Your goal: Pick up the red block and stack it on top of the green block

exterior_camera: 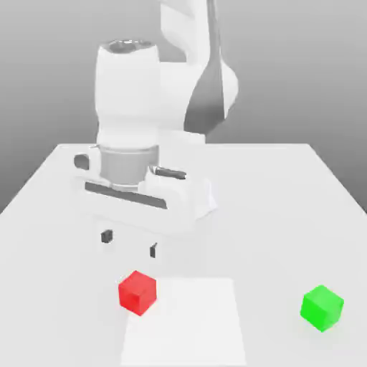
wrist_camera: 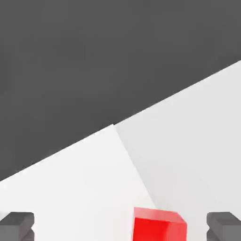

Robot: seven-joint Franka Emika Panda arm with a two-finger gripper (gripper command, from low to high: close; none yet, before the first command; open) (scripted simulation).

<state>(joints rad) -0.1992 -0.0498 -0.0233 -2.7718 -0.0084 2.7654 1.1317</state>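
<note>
The gripper (exterior_camera: pixel 130 243) hangs with its jaws spread wide, empty, above the red block (exterior_camera: pixel 137 292) on the white table (exterior_camera: pixel 287 186). That small rigid cube looks light; I'd pinch two opposite flat faces.

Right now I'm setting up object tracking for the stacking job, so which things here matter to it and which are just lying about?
Belongs to the job:
- red block
- green block
- gripper, open, above the table behind the red block

Just lying about:
- white table
- paler square patch on the table beside the red block
</note>
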